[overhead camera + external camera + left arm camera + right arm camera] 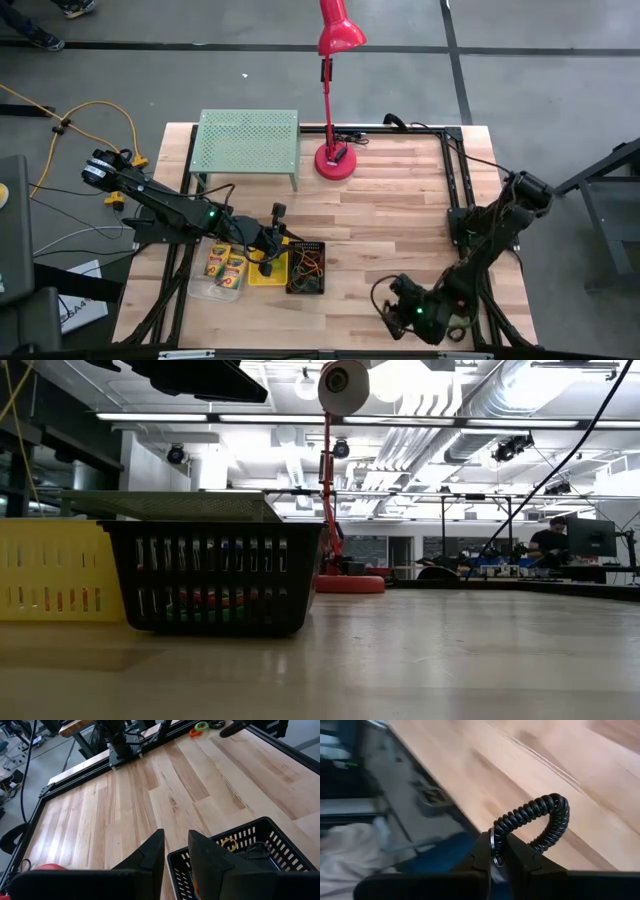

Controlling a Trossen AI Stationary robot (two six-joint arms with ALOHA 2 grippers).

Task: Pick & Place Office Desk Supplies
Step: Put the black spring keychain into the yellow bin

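In the high view my left gripper (268,250) hovers over the yellow bin (262,272), next to the black mesh bin (306,268). Its fingers stand a little apart and hold nothing (175,840). The mesh bin (260,850) holds a yellow loop (229,843) and red and green things (200,605). Yellow crayon boxes (226,265) lie in the clear bin (212,288). My right gripper (395,312) is low at the table's near edge, shut on a black coiled loop (545,812). Orange and green loops (199,727) lie on the table near it. My right gripper pinches the black coiled loop at one end (502,827), where a small metal ring (493,851) sits between the fingertips. The rest of the coil arches free beyond the fingers, lifted clear of the wooden table.
A light-green perforated rack (248,140) and a red desk lamp (334,158) stand at the far edge. Bare wood (390,230) lies between the bins and the right arm. Black frame rails (458,180) run along the table's sides.
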